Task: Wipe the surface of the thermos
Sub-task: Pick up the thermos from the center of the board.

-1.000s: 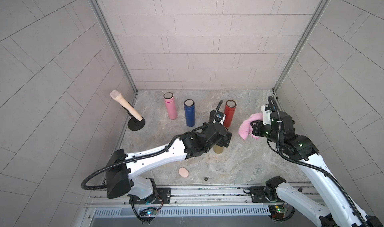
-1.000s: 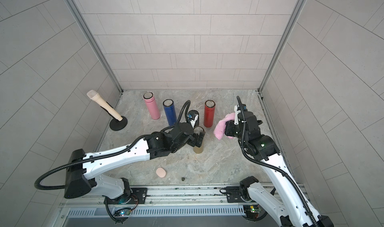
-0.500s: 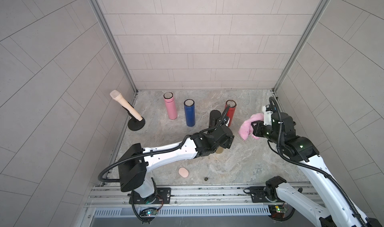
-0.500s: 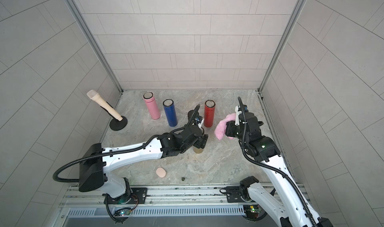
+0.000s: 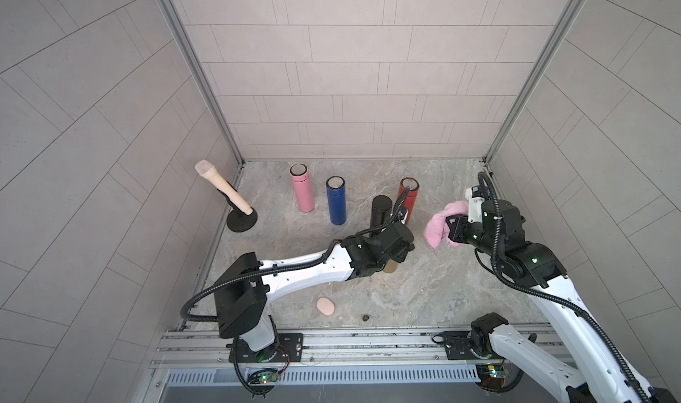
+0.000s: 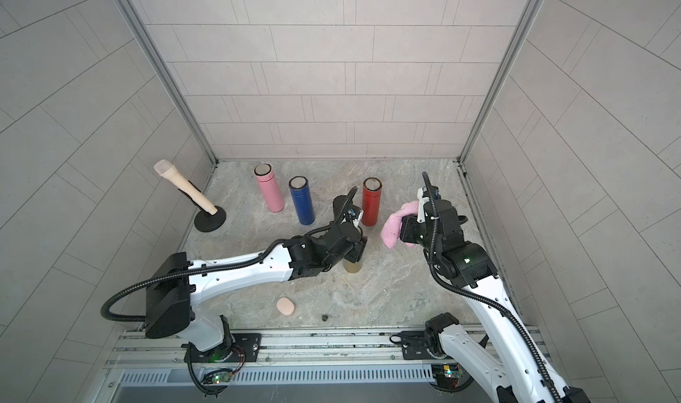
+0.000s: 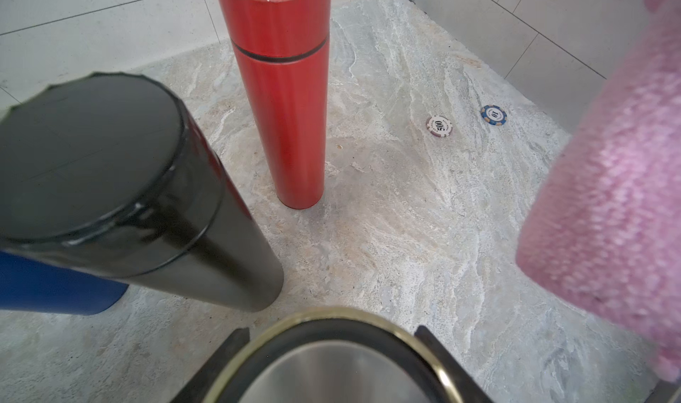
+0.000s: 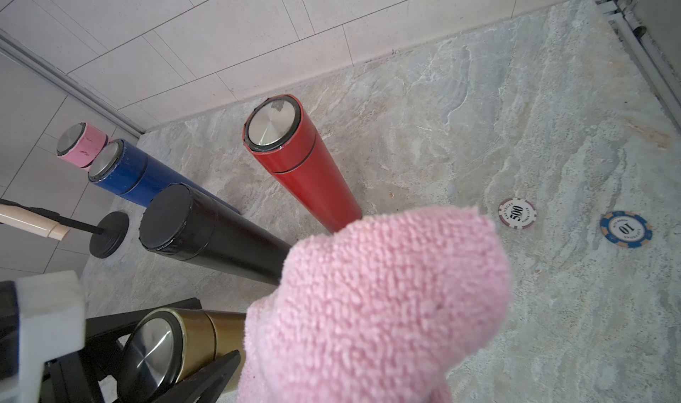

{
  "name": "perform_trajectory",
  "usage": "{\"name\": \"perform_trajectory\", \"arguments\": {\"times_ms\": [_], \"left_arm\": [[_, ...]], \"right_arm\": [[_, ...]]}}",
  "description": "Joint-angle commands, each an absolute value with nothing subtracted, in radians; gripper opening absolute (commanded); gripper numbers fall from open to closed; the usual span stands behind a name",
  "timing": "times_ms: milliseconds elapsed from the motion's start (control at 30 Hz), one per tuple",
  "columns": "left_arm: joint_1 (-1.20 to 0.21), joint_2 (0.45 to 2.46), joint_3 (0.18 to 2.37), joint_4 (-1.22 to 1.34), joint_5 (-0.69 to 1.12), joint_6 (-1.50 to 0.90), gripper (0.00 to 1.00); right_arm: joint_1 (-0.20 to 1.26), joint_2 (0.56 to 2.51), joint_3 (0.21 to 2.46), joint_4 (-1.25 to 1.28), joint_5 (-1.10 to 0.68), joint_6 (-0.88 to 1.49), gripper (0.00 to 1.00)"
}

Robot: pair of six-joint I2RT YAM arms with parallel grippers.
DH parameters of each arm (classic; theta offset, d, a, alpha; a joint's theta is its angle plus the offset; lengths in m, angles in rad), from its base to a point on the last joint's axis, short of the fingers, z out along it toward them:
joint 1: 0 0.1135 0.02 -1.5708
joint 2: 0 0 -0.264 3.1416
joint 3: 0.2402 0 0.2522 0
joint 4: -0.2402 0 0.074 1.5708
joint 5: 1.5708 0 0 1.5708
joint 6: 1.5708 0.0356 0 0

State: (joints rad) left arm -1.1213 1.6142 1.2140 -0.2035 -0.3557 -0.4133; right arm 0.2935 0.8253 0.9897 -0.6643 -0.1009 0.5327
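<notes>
Gold thermos (image 5: 390, 268) stands upright mid-desk (image 5: 423, 301). In both top views only its lower body peeks out from under the left arm (image 5: 306, 272).

The left wrist view fills in the rest. The left gripper (image 7: 331, 351) straddles the steel lid with a finger (image 7: 224, 357) at the rim on either side. Pressing or just flanking, I can't tell. The right wrist view shows that same straddle from the side, gold body included, with the black thermos (image 8: 206, 235) just behind.

Over to the right gripper (image 5: 452, 228): it is clamped on a pink cloth (image 5: 436, 231), held off the desk, near the gold thermos but apart from it.

Both wrist views catch two poker chips (image 8: 516, 213) lying on the desk beyond the red thermos (image 8: 302, 169). From above, the right arm (image 5: 534, 268) hides them. Only the top views take in the small pink pad (image 5: 326, 305) near the front edge.
</notes>
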Motion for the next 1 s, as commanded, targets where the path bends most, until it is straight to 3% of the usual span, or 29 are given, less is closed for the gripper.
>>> {"name": "perform_trajectory", "arguments": {"times_ms": [0,133,500,633,833,967], "left_arm": [[-1.114,1.621,1.194,-0.176,-0.327,-0.433,0.51],[-1.108,1.606,1.204,-0.21,-0.321,-0.434,0.0],[-1.096,1.318,1.024,-0.235,-0.226,-0.484,0.0],[-1.08,1.244,0.91,-0.157,-0.253,-0.535,0.0],[-1.078,1.215,0.849,-0.055,-0.329,-0.646,0.0],[-1.077,1.199,0.845,-0.037,-0.391,-0.69,0.0]], "right_arm": [[0.29,0.818,0.968,-0.64,-0.113,0.549,0.0],[0.29,0.816,0.94,-0.628,-0.158,0.572,0.0],[0.339,0.81,0.728,-0.412,-0.483,0.658,0.0],[0.477,0.834,0.699,-0.373,-0.454,0.645,0.0],[0.758,0.86,0.689,-0.177,-0.241,0.692,0.0],[0.808,0.908,0.684,-0.091,-0.183,0.73,0.0]]}}
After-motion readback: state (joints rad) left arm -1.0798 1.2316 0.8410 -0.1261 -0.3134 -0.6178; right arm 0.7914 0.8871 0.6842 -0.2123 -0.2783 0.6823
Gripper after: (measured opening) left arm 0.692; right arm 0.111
